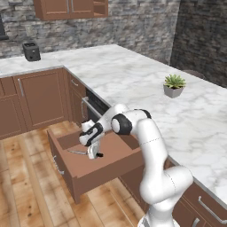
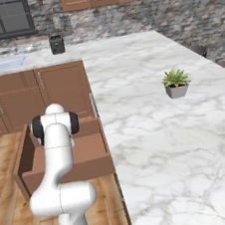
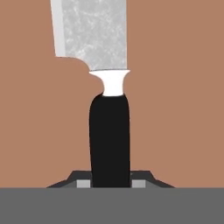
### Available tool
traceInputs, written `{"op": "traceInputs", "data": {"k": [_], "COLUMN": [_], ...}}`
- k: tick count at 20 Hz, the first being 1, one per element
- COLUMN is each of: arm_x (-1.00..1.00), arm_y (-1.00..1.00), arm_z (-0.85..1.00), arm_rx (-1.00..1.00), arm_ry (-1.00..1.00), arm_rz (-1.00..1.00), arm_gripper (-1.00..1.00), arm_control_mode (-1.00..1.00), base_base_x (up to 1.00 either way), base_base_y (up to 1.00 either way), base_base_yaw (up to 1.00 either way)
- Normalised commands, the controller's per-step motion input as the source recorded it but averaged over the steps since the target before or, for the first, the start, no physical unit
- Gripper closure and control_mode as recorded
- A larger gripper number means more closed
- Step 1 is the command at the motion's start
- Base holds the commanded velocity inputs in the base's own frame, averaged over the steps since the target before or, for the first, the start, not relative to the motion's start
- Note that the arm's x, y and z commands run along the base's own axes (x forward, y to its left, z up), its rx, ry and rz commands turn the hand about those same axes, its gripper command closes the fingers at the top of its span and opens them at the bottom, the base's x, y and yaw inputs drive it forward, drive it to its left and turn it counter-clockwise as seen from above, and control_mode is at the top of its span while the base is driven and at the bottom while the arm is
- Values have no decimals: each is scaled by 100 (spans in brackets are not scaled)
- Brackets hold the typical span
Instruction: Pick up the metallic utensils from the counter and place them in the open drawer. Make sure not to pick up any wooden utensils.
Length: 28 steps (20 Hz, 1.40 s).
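The knife (image 3: 109,131), with a silver blade and black handle, lies low over the floor of the open drawer (image 1: 102,170). My gripper (image 1: 94,152) reaches down into the drawer and is shut on the black handle. In the hand view the handle runs up from between the two finger tips of the gripper (image 3: 109,183), and the blade points away over the brown drawer bottom (image 3: 175,109). From the left, the blade of the knife (image 1: 79,152) sticks out to the left of the fingers. The white marble counter (image 1: 133,75) lies to the right of the drawer (image 2: 67,170).
A small potted plant (image 1: 174,85) stands on the counter (image 2: 150,119) at the right, and a black toaster (image 1: 31,51) sits at the far back left. Brown cabinet doors (image 1: 42,97) stand behind the drawer. Wooden floor (image 1: 26,195) lies in front of it.
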Motion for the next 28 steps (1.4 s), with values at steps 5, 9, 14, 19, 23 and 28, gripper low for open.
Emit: {"op": "traceInputs", "data": {"k": [5, 9, 14, 19, 23, 28], "arm_x": [0, -1, 0, -11, -56, -96], "arm_y": [0, 0, -6, -19, -44, -56], "arm_z": [9, 37, 82, 99, 93, 89], "arm_rx": [0, 0, 0, 2, 6, 11], "arm_ry": [1, 0, -1, 0, -1, -5], "arm_rz": [0, 0, 0, 0, -3, -11], "arm_gripper": [-100, -100, -100, -100, -100, -100], "arm_control_mode": [-100, -100, -100, -100, -100, -100], "base_base_x": [0, 0, 0, 0, 0, 0], "base_base_y": [0, 0, 0, 0, 0, 0], "base_base_yaw": [0, 0, 0, 0, 0, 0]}}
